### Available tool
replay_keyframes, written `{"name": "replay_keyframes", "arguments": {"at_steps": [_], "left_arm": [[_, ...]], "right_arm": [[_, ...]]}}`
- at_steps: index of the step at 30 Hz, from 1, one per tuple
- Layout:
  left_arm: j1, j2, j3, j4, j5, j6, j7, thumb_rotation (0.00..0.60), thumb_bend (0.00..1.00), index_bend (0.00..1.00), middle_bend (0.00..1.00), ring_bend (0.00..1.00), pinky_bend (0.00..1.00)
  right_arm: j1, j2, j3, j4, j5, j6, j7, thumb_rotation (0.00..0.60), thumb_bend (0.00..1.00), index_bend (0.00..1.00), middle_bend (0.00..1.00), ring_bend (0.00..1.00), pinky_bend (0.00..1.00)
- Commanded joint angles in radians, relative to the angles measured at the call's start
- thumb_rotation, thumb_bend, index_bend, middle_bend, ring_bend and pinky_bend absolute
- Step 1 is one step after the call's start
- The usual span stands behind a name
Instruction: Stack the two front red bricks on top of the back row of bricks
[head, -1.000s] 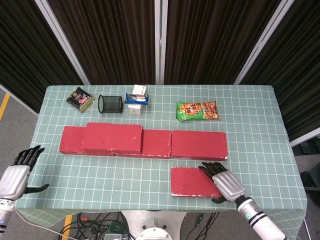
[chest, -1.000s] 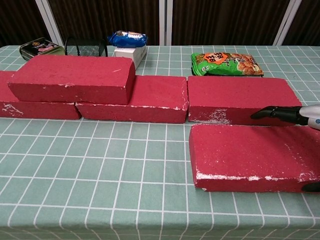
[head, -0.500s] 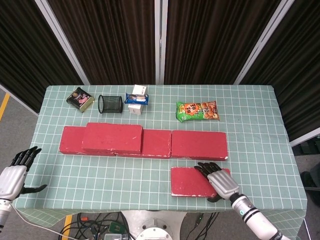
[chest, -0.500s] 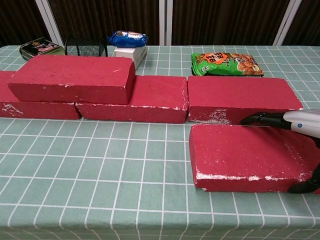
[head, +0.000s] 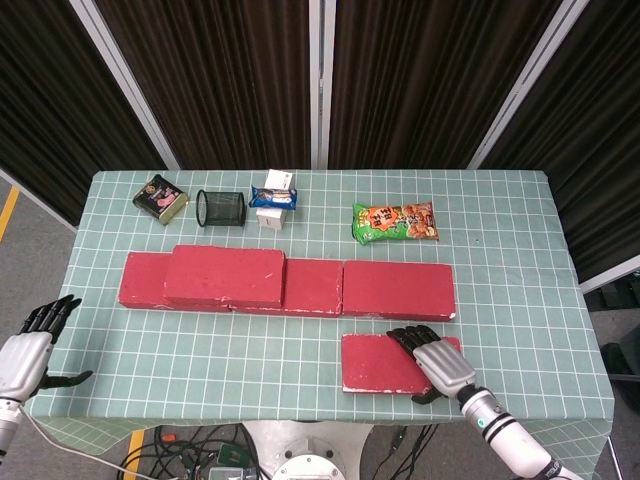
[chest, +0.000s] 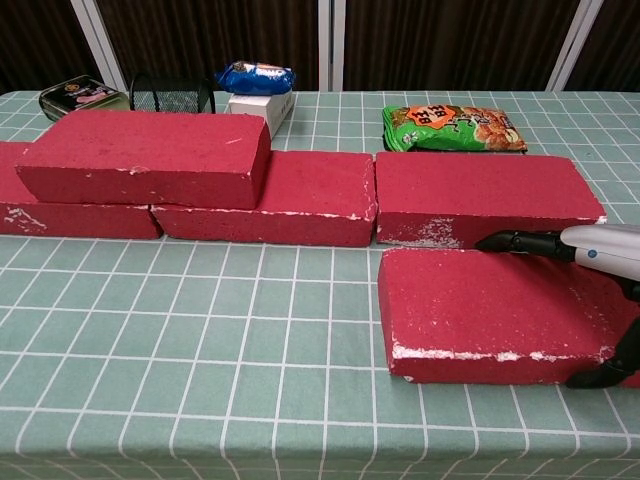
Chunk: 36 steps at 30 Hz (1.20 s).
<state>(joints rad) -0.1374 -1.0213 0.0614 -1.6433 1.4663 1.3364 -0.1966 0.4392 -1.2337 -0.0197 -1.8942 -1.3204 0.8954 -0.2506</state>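
A bench (head: 150, 360) under a green grid cloth stands before dark curtains. The back row of bricks (head: 395, 290), rough red blocks with chipped white edges, runs across the middle, with a stacked brick (head: 224, 276) on its 9 o'clock end. The front brick (head: 380, 363) lies flat at 5 o'clock, just beside the row. The right hand (head: 437, 362) grips its right end, fingers over the top, thumb at the near edge. The left hand (head: 30, 350) hangs wide and empty off the 8 o'clock corner. Bare cloth spreads at 7 o'clock.
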Motion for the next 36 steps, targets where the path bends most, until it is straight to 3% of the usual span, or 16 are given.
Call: {"name": "replay_keyframes", "arguments": {"at_steps": [1,13,19,23,27,36], "left_arm": [[0.001,0.000,-0.001,0.002,0.002,-0.002,-0.002,0.600,0.00,0.02,0.00,0.00,0.00],[0.006,0.000,-0.007,0.002,0.007,-0.009,-0.006,0.600,0.00,0.02,0.00,0.00,0.00],[0.010,0.004,-0.010,-0.005,0.013,-0.003,-0.006,0.600,0.00,0.02,0.00,0.00,0.00],[0.007,0.003,-0.013,-0.004,0.011,-0.012,-0.016,0.600,0.00,0.02,0.00,0.00,0.00],[0.006,0.003,-0.014,-0.002,0.019,-0.011,-0.015,0.600,0.00,0.02,0.00,0.00,0.00],[0.017,-0.026,-0.020,0.030,0.047,0.027,-0.009,0.600,0.00,0.02,0.00,0.00,0.00]], "right_arm": [[0.000,-0.002,-0.003,0.004,-0.007,0.008,0.009,0.600,0.00,0.00,0.11,0.01,0.05],[-0.010,-0.004,-0.017,0.010,-0.059,0.052,0.058,0.600,0.04,0.00,0.19,0.12,0.20],[-0.012,0.045,-0.006,-0.037,-0.130,0.104,0.094,0.600,0.04,0.00,0.19,0.13,0.22],[0.021,0.082,0.035,-0.049,-0.121,0.091,0.111,0.600,0.04,0.00,0.20,0.13,0.22],[0.090,0.115,0.109,-0.039,-0.047,0.035,0.102,0.600,0.04,0.00,0.20,0.13,0.23],[0.236,0.114,0.215,0.070,0.092,-0.106,0.136,0.600,0.04,0.00,0.20,0.14,0.24]]}}
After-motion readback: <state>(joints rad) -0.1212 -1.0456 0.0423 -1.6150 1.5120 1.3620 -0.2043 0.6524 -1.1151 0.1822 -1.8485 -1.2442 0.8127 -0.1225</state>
